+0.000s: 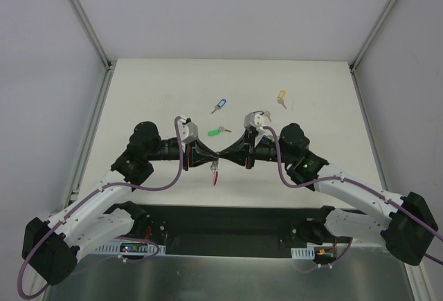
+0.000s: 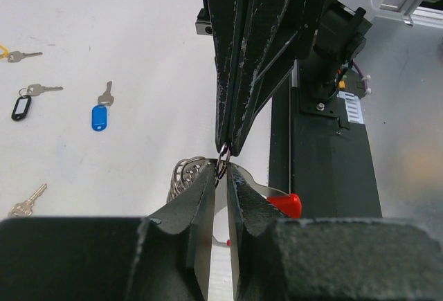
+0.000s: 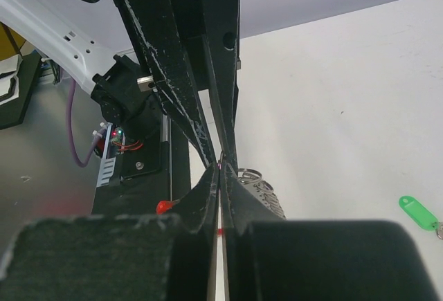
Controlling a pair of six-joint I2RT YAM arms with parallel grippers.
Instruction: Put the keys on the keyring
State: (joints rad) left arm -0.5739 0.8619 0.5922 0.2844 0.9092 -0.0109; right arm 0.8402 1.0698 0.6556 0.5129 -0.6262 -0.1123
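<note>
Right end effector [image 2: 227,143] pressed together, pinching small metal ring [image 2: 221,163]. Left end effector [image 2: 220,178] tip-to-tip with it, narrow slit between fingers [image 2: 196,207] (grip: cannot tell). Keyring [image 2: 183,178] hangs just below.

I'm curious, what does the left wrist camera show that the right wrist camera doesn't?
Only the left wrist view: a blue-tagged key and a black-tagged key lying on the table. Only the right wrist view: a green tag at the right edge. Both: the left gripper and right gripper meeting tip to tip, with the keyring, grey ribbed strap and a bit of red, just below them.
</note>
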